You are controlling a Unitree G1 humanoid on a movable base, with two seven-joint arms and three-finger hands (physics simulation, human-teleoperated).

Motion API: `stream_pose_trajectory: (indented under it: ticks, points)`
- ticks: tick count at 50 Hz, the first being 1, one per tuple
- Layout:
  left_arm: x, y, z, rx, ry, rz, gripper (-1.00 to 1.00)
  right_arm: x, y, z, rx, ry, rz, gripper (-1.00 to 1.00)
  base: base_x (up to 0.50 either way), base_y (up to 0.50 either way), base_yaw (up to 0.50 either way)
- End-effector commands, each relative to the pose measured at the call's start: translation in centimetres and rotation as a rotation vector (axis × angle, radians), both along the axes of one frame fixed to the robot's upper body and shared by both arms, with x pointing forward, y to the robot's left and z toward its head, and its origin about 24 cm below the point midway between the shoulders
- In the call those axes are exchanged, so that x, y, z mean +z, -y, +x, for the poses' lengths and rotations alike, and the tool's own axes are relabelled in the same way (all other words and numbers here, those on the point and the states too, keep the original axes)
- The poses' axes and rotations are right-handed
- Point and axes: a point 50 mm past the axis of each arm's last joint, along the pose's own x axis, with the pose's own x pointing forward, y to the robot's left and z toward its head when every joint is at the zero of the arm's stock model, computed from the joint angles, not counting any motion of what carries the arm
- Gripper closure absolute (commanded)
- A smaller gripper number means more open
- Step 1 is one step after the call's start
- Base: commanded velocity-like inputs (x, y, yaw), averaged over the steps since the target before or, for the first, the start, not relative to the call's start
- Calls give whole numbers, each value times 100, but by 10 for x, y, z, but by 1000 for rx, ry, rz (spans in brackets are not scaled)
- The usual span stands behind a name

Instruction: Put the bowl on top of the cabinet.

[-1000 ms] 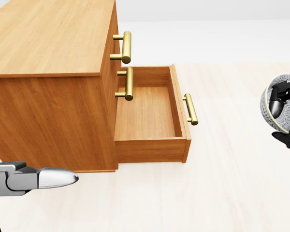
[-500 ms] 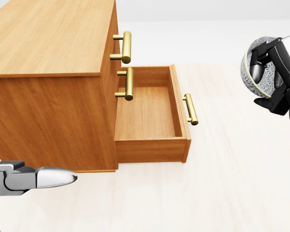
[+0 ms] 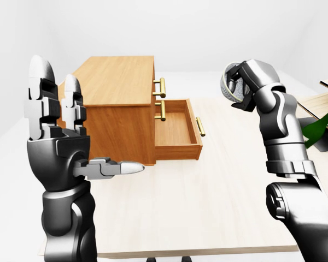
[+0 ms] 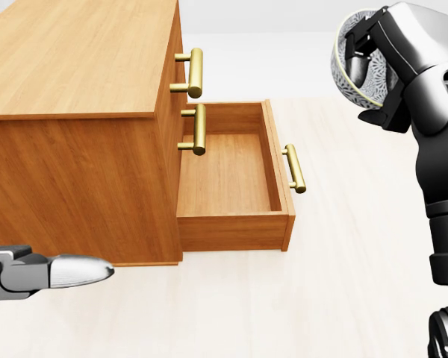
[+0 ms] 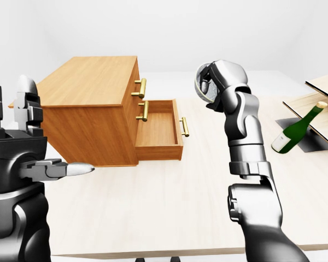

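**Bowl held aloft to the right of the cabinet**

While the left hand (image 3: 57,158) stands upright at the left edge of the left-eye view, its fingers (image 3: 42,93) are spread: two point straight up and the third juts sideways toward the right, all closing on nothing. Just right of it in that view sits the cabinet (image 3: 117,103), a light wooden box resting on the pale worktop (image 3: 208,196). Its flat top is bare wood. On the face turned to the right of the view are brass handles (image 4: 196,73), one above the other, each on a closed upper drawer. Below them the lowest drawer (image 4: 231,175) is pulled out toward the right, its interior showing bare wood and its own brass handle on the outer panel. Farther right, well apart from the cabinet and above the level of its top in the head view, the right hand (image 4: 392,56) grips the bowl (image 4: 355,63), a grey patterned vessel with a pale rim, tilted so that its opening faces left. The fingers of this hand are curled round the bowl's rim and wall. At the far right of the right-eye view a green bottle (image 5: 295,130) leans against pale boards (image 5: 317,106).
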Motion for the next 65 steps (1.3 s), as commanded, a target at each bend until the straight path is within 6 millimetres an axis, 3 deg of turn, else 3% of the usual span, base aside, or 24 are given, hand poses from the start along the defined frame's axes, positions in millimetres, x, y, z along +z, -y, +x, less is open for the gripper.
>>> stream_pose_trajectory:
  ticks: [1, 17, 32, 51, 65]
  points:
    - [1, -1, 0, 1, 8, -3, -100, 23, -20, 5, 33, 46, -66, 100, 0, 0, 0]
    - [3, -2, -1, 3, 18, -9, -100, 53, -52, 6, 119, 38, -113, 100, 0, 0, 0]
    - [6, -2, -3, -1, 32, -16, -100, 78, -100, 10, 209, 38, -145, 100, 0, 0, 0]
    - [10, -2, -6, -4, 57, -24, -100, 74, -143, 20, 271, 32, -149, 100, 0, 0, 0]
    - [11, -3, -6, -4, 63, -29, -100, 77, -156, 24, 281, 25, -138, 100, 0, 0, 0]
